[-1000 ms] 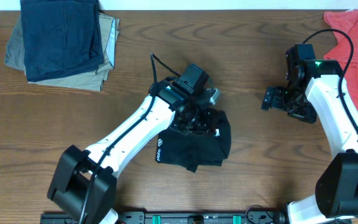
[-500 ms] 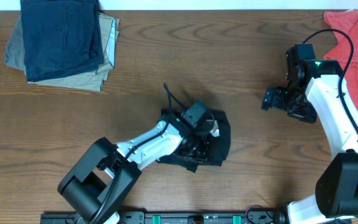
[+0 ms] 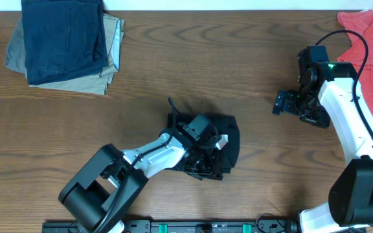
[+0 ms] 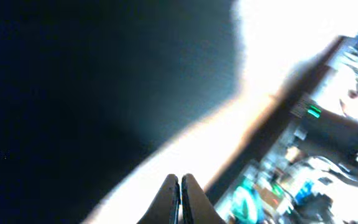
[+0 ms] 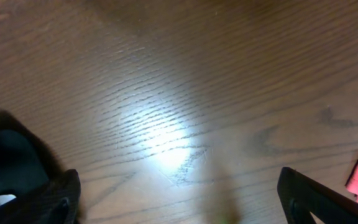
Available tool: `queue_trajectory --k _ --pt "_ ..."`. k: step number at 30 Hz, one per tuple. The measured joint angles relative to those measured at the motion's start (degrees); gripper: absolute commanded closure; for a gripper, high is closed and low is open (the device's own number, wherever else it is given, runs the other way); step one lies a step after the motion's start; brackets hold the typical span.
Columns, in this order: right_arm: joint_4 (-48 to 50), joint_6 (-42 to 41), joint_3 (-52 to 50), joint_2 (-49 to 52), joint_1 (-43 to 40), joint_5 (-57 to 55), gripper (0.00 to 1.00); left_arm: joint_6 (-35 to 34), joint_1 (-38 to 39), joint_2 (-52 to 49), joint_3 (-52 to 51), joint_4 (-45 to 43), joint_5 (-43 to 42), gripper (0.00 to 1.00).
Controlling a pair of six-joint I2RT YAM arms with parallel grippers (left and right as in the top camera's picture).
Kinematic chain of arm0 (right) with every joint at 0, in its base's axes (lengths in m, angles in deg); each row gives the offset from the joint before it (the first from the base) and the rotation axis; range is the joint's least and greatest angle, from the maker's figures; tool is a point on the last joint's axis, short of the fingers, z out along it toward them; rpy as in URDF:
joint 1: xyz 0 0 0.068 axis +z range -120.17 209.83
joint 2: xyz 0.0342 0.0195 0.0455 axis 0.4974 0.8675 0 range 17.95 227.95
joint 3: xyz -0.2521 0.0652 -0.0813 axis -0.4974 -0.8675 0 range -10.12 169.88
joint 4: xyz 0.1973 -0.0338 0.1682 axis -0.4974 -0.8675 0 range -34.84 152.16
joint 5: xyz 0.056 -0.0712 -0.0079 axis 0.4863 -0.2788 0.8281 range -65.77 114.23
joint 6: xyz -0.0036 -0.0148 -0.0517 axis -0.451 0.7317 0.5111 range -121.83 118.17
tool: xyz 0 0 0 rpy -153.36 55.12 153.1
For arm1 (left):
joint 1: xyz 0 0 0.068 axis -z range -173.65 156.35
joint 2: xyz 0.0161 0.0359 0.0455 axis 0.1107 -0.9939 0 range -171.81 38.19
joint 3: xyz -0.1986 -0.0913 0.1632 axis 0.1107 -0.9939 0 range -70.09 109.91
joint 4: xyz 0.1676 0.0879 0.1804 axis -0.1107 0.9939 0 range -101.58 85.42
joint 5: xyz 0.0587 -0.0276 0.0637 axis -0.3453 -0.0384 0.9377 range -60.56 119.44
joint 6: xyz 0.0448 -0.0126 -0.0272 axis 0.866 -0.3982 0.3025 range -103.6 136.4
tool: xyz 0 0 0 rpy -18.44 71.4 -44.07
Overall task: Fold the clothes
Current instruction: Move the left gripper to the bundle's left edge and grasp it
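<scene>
- The left pincer [image 4: 179, 186] has its two fingers pressed together, tip to tip. I cannot tell whether any cloth is caught between them.
- In its wrist view, blurred dark cloth fills the space to the left of those fingers.
- From above, the left arm reaches in from the near edge, and its pincer is down on the black shirt [image 3: 230, 139].
- The black shirt lies in a bunched heap around the middle of the bench [image 3: 173, 65], a little toward the near edge. A small white patch shows on it beside the pincer.
- The right pincer [image 5: 179, 205] is spread wide and holds nothing, with only bare wood under it.
- It hangs over the right part of the bench, well apart from the black shirt.
- A red T-shirt [image 3: 371, 35] lies at the far right corner, behind the right arm. Its edge shows at the right side of the right wrist view.
- At the far left corner sits a folded pile, a navy garment [image 3: 63, 39] on top of a khaki one [image 3: 112, 65].
</scene>
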Motion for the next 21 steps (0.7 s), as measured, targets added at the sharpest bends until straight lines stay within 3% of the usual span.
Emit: queue_trajectory --k 5,10,13,15,18,21 --pt "0.0 0.0 0.0 0.0 0.0 0.0 0.01 2.4 -0.4 9.8 0.2 0.1 -4.6 0.92" --pt "0.0 0.0 0.0 0.0 0.0 0.0 0.01 4.3 -6.9 22.7 1.3 3.1 -3.4 0.35" --pt "0.0 0.0 0.0 0.0 0.0 0.0 0.01 4.9 -14.4 27.4 1.6 9.2 0.9 0.16" --pt "0.0 0.0 0.0 0.0 0.0 0.0 0.01 5.0 -19.8 28.8 1.6 13.3 3.9 0.10" --pt "0.0 0.0 0.0 0.0 0.0 0.0 0.01 5.7 -28.2 29.0 1.6 17.9 8.2 0.12" --pt "0.0 0.0 0.0 0.0 0.0 0.0 0.01 8.0 -33.9 27.7 1.6 19.0 10.1 0.61"
